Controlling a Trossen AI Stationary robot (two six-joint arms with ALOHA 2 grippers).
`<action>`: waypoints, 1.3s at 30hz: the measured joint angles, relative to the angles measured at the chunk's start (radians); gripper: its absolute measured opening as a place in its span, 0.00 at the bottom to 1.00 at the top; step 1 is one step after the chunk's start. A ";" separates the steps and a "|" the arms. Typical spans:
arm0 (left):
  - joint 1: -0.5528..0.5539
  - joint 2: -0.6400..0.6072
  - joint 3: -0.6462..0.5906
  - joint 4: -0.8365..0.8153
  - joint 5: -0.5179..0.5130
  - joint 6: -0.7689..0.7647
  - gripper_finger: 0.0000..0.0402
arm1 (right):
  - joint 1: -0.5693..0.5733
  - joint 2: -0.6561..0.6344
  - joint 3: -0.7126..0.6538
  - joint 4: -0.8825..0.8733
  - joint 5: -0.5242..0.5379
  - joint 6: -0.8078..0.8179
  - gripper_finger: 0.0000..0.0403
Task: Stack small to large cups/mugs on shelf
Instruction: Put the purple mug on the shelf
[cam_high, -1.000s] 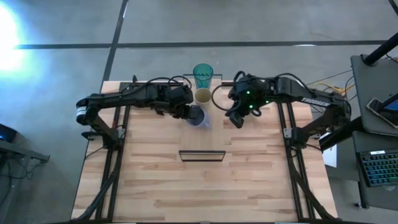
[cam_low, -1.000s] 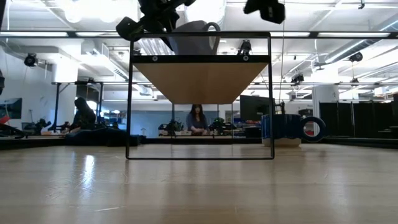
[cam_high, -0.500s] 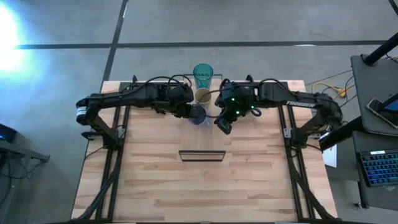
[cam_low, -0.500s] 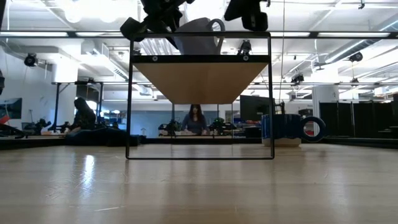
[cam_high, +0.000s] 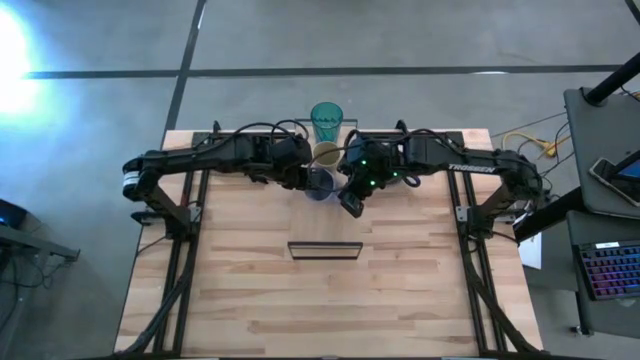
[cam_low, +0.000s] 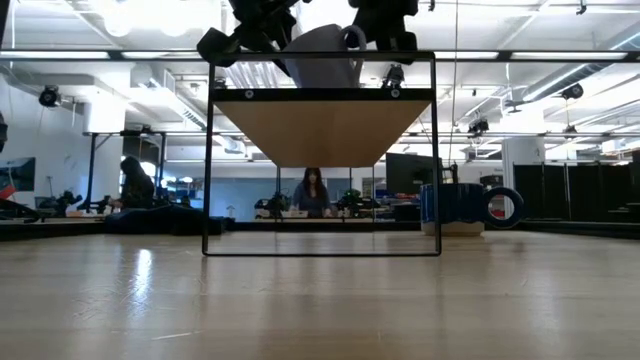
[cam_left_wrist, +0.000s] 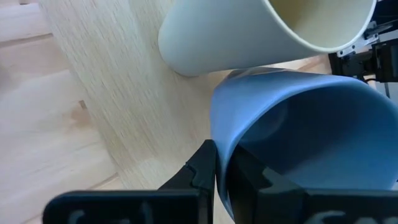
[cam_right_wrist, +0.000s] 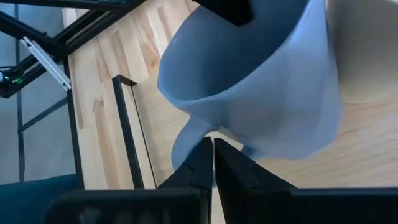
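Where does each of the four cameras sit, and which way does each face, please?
High: overhead, facing down on both arms and the shelf.
Low: table height, looking level under the shelf; grippers show above.
Left wrist: on the left gripper, shut on the pale blue-grey mug.
Right wrist: on the right gripper, shut.
All four views share the mug.

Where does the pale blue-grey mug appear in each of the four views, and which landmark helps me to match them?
High view: pale blue-grey mug at centre, between both tools, near the cream cup.
Low view: top centre, tilted above the shelf.
Left wrist view: fills the lower right, rim pinched by the left tool.
Right wrist view: centre, handle toward the shut right tool.
Shared landmark: the shelf's light wood.
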 joint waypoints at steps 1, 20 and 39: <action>0.000 0.000 0.000 0.000 0.001 0.002 0.02 | 0.000 0.000 0.000 0.001 0.000 -0.001 0.02; -0.001 -0.001 0.000 0.001 0.005 0.003 0.10 | -0.003 -0.006 0.000 -0.007 0.000 -0.015 0.02; -0.001 -0.017 -0.001 -0.002 0.018 0.027 0.18 | -0.026 -0.009 0.000 -0.097 0.028 -0.045 0.02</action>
